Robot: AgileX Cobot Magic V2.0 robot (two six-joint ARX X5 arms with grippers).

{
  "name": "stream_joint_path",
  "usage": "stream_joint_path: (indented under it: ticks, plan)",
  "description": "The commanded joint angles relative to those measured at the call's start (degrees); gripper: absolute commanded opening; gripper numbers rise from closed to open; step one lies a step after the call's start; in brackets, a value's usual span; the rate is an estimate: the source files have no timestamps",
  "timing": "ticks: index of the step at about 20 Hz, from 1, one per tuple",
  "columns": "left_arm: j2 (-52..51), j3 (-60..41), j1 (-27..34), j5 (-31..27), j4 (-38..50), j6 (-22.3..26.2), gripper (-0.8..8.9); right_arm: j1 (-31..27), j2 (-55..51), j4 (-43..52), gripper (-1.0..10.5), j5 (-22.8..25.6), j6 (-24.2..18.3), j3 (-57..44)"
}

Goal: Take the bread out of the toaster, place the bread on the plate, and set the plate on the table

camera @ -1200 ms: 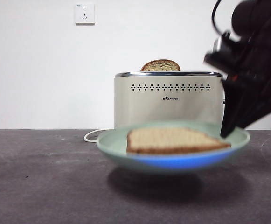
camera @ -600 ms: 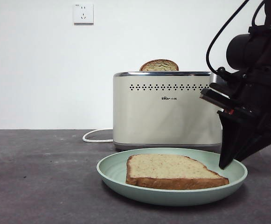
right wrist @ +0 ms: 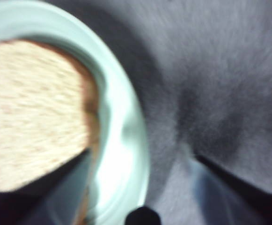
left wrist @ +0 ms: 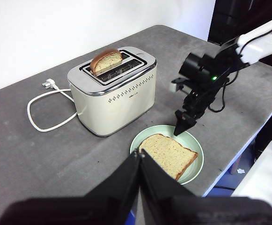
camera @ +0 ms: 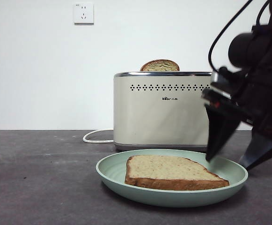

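The bread (camera: 171,172) lies flat in the mint-green plate (camera: 113,177), which rests on the table (camera: 37,187) in front of the toaster (camera: 161,110). My right gripper (camera: 227,161) is open at the plate's right rim, one jaw over the plate and the other outside it. In the right wrist view the right gripper (right wrist: 143,161) straddles the plate rim (right wrist: 126,140) beside the bread (right wrist: 33,108). My left gripper (left wrist: 139,161) is shut and empty, high above the bread (left wrist: 168,152) and the plate (left wrist: 193,140).
A second slice (camera: 160,65) pokes up from the toaster's slot. A white cord (camera: 94,137) curls on the table behind the toaster's left side. The table edge (left wrist: 229,161) runs close beyond the plate in the left wrist view.
The plate with the bread came down from the air onto the table. The right gripper's jaws then spread apart and let go of the rim.
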Motion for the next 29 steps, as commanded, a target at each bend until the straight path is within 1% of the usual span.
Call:
stream_joint_path:
  ticks: [1, 4, 5, 7, 10, 13, 15, 16, 18, 20, 22, 29]
  plan:
    - [-0.2, -0.3, 0.1, 0.5, 0.3, 0.0, -0.08, 0.0, -7.6, -1.5, 5.4, 0.2, -0.2, -0.3]
    - [-0.2, -0.3, 0.1, 0.5, 0.3, 0.0, -0.08, 0.2, -20.5, -7.8, 5.4, -0.1, -0.5, -0.3]
    - [-0.2, -0.3, 0.1, 0.5, 0.3, 0.0, -0.08, 0.5, -25.1, -10.4, 5.3, -0.3, -1.3, -0.3]
    - [-0.2, -0.3, 0.1, 0.6, 0.2, 0.0, -0.08, 1.8, -34.2, -16.1, 5.3, -0.3, -2.8, -0.3]
    - [-0.2, -0.3, 0.1, 0.7, 0.2, 0.0, -0.08, 4.2, -45.1, -22.9, 5.2, -0.3, -3.2, -0.2]
    - [-0.2, -0.3, 0.1, 0.7, 0.2, 0.0, -0.08, 5.8, -51.6, -27.7, 4.1, -0.3, -2.8, -0.1]
    - [-0.2, -0.3, 0.1, 0.7, 0.2, 0.0, -0.08, 6.8, -55.0, -30.0, 3.4, -0.3, -2.2, 0.1]
    - [-0.2, -0.3, 0.1, 0.7, 0.1, 0.0, -0.08, 7.3, -56.6, -30.9, 2.8, -0.4, -1.6, 0.2]
    - [-0.2, -0.3, 0.1, 0.7, -0.2, 0.0, -0.08, 8.2, -59.0, -31.6, 1.3, -1.2, -1.3, 0.3]
    - [-0.2, -0.3, 0.1, 0.7, -0.3, 0.0, -0.08, 8.7, -60.9, -31.6, -0.3, -3.8, -1.3, 0.3]
    - [-0.2, -0.3, 0.1, 0.7, -0.5, 0.0, -0.08, 8.9, -61.7, -31.7, -0.1, -5.1, -1.3, 0.3]
    - [-0.2, -0.3, 0.1, 0.7, -0.7, 0.0, -0.08, 9.1, -61.3, -32.2, -0.1, -5.2, -1.3, 0.3]
